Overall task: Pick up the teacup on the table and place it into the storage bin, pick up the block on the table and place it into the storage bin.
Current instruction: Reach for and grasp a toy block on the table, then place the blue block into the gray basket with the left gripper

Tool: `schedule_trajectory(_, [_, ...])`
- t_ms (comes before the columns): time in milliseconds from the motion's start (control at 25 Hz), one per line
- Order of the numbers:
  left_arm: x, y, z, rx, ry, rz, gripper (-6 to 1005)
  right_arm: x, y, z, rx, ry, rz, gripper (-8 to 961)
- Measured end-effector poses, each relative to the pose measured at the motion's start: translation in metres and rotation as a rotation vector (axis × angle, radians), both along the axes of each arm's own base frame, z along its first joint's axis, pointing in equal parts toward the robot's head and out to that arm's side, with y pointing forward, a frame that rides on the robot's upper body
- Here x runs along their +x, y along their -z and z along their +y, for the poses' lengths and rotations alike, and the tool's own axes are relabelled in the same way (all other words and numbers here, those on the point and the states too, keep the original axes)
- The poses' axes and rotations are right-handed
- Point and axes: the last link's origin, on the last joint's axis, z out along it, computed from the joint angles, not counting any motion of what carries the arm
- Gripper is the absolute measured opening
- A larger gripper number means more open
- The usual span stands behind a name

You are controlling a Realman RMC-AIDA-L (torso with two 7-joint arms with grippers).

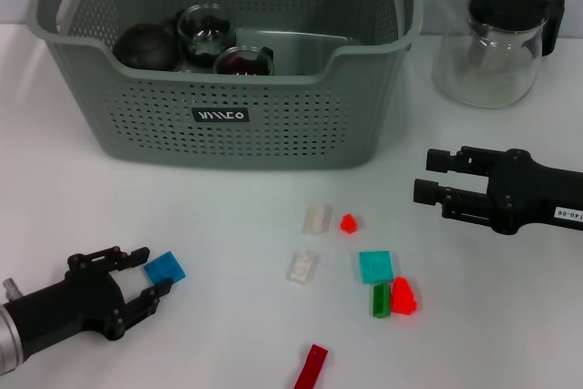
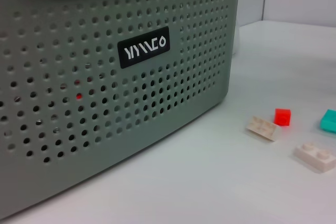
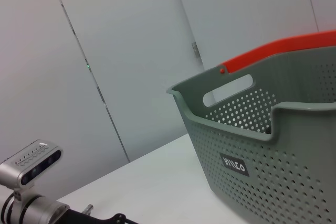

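Observation:
The grey-green storage bin stands at the back of the table, and its perforated wall fills the left wrist view. Inside it lie two glass teacups and a dark round pot. No teacup shows on the table. A blue block lies at the front left. My left gripper is closed on that block. My right gripper hovers open at the right with nothing between its fingers. The right wrist view shows the bin from the side.
A glass jug with a black lid stands at the back right. Loose blocks lie mid-table: two white, a small red, a teal, a green, a red and a long red.

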Motion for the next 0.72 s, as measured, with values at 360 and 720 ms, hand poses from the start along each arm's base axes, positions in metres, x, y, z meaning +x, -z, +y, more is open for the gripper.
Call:
schedule_trajectory(360, [0.002, 0.001, 0.001, -0.014, 0.012, 0.002, 419, 0.000, -0.001, 0.000, 0.000, 0.000, -0.001, 639])
schedule_trajectory(720, [0.007, -0.030, -0.004, 0.055, 0.000, -0.130, 423, 0.000, -0.001, 0.000, -0.002, -0.001, 0.001, 639])
